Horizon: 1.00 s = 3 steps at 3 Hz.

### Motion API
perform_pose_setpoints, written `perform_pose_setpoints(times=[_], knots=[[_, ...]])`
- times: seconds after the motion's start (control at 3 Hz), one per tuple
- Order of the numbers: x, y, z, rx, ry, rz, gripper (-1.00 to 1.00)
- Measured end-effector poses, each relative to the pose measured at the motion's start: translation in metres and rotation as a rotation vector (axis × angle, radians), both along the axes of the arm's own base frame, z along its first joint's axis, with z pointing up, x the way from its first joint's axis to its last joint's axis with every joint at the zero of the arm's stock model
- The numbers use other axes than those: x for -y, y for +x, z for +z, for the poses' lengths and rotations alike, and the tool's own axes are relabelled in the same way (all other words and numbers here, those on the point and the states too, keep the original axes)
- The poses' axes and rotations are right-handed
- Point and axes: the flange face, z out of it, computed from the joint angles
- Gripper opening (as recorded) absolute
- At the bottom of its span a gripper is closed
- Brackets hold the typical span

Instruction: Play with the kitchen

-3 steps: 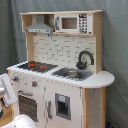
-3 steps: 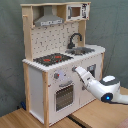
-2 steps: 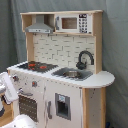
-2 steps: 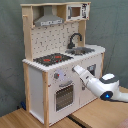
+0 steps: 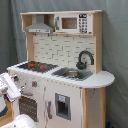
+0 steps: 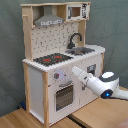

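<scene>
The kitchen point(image 5: 60, 80) is a tall toy of pale wood and white panels, shown in both exterior views. It has a black-red hob point(image 5: 35, 65), a grey sink point(image 5: 72, 74), a black tap point(image 5: 85, 58) and a grey hood point(image 5: 40, 25). In the second exterior view my white arm point(image 6: 105, 86) reaches in from the right. My gripper point(image 6: 75, 71) is at the kitchen's point(image 6: 60, 75) white front panel, beside the knobs point(image 6: 57, 76) and above the windowed oven door point(image 6: 64, 96). In the first exterior view only part of my arm point(image 5: 7, 86) shows at the left edge.
A grey curtain point(image 6: 112, 25) hangs behind the kitchen. The toy stands on a wooden surface point(image 6: 30, 120). A microwave panel point(image 5: 75, 23) sits at the top right of the kitchen. Another white arm part point(image 5: 20, 121) shows at the first exterior view's bottom.
My gripper has risen slightly in the second exterior view, still beside the knobs. The kitchen has not moved.
</scene>
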Motion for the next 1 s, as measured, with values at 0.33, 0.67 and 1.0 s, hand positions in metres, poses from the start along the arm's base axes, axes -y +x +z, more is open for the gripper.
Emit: perform_pose_setpoints(times=[0.33, 0.67, 1.0], knots=[[0.007, 0.006, -0.004, -0.038, -0.126, 0.007, 1.00], [0.021, 0.013, -0.006, -0.074, -0.229, 0.005, 1.00], [0.032, 0.020, -0.003, -0.102, -0.314, 0.009, 1.00]])
